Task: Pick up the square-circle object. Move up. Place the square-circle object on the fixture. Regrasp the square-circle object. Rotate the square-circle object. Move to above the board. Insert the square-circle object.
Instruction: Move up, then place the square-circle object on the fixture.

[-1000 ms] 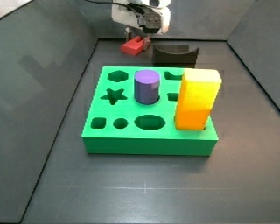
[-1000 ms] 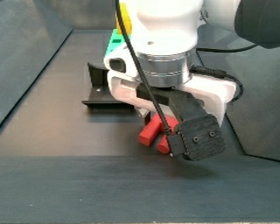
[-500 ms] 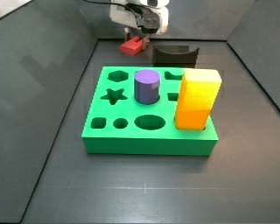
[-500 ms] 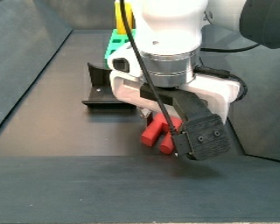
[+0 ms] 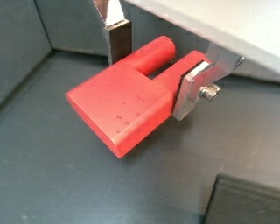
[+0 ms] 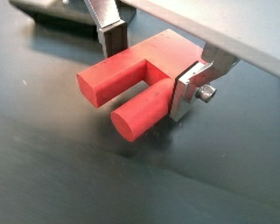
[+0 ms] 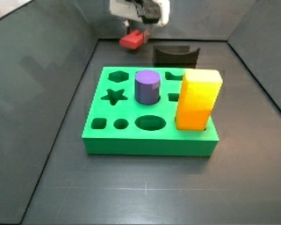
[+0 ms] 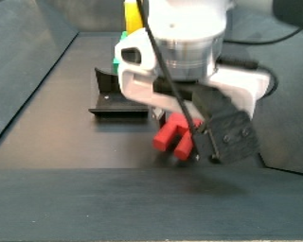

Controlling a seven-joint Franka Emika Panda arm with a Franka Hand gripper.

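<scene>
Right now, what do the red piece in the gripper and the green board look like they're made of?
The square-circle object, clamped in the gripper, looks like matte red plastic, perhaps 3D-printed: flat, even colour, no glare, faint surface dimples. The board looks like similar matte green plastic, uniform with crisp hole edges. The fingers look like brushed metal, silvery with a bolt.

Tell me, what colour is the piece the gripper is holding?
Red. The gripper holds the square-circle object; it shows best in a wrist view.

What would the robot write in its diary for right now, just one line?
phase: lifting | gripper: shut on square-circle object, above floor | fixture: empty, behind board | purple cylinder and yellow block: standing in board
</scene>
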